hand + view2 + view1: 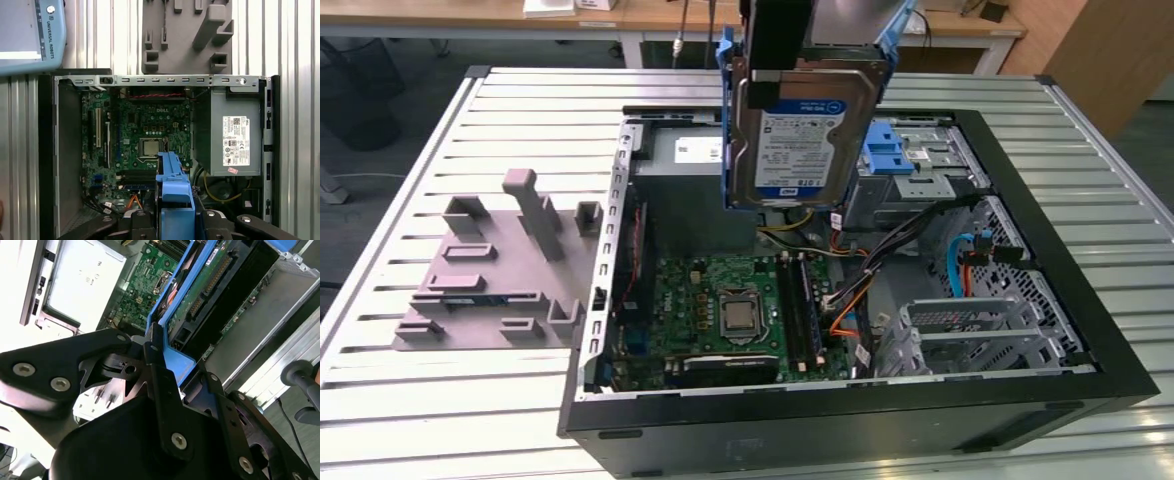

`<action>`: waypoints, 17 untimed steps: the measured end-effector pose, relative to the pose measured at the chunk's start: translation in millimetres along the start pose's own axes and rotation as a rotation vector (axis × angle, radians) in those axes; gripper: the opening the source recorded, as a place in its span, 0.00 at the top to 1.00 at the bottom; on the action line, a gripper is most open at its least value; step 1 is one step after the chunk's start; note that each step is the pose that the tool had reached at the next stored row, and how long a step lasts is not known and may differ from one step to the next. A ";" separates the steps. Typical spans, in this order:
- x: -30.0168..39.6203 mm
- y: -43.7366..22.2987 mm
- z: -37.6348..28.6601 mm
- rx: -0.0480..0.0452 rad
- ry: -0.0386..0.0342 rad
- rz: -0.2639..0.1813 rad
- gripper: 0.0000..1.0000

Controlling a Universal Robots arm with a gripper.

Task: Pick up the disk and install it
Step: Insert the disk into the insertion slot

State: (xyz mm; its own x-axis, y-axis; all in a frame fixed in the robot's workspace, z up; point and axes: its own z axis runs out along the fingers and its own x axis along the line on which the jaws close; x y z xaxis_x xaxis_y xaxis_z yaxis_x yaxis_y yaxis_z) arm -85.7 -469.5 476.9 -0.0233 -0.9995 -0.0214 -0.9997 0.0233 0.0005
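Note:
The disk (798, 135) hangs upright over the open computer case (1067, 300), its white-and-blue label facing the exterior view and blue rails along its sides. My gripper (781, 35) holds it from above, shut on the blue end handle. In the second wrist view the black fingers (156, 365) clamp that blue handle (177, 365), with the disk's underside circuit board (210, 280) running away from them. The first wrist view looks down past the blue handle (174, 187) onto the case interior, with the gripper (175, 222) around it.
A grey metal drive bay with a blue bracket (897, 150) sits in the case at the exterior view's right of the disk. The green motherboard (727, 305), loose cables (907, 250) and the power supply (235, 140) lie below. A grey plastic stand (494, 270) is on the slatted table.

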 end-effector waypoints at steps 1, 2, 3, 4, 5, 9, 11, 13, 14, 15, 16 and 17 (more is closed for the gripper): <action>2.1 0.0 0.0 0.0000 0.0000 0.000 0.64; 3.2 -0.1 0.1 0.0001 -0.0002 0.000 0.64; 4.1 -0.2 0.0 0.0000 0.0000 0.000 0.64; 4.7 -0.6 0.0 -0.0001 0.0001 0.000 0.64; 5.0 -1.7 0.1 0.0000 -0.0001 0.000 0.64; 5.4 -6.9 0.3 0.0000 0.0000 0.000 0.64; 5.9 -7.2 0.6 0.0000 0.0001 0.000 0.64; 7.2 -7.3 1.0 -0.0001 0.0001 0.000 0.64; 8.4 -7.3 1.1 0.0000 0.0001 0.000 0.64; 9.8 -7.3 1.2 0.0000 0.0002 0.000 0.64; 11.5 -7.4 1.3 0.0000 0.0003 0.000 0.64; 13.1 -7.4 1.4 0.0000 0.0002 0.000 0.64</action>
State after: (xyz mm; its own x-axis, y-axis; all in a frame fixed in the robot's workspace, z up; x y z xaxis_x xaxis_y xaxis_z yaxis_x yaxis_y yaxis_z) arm -78.6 -482.7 475.2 -0.0233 -0.9995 -0.0211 -0.9997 0.0233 0.0006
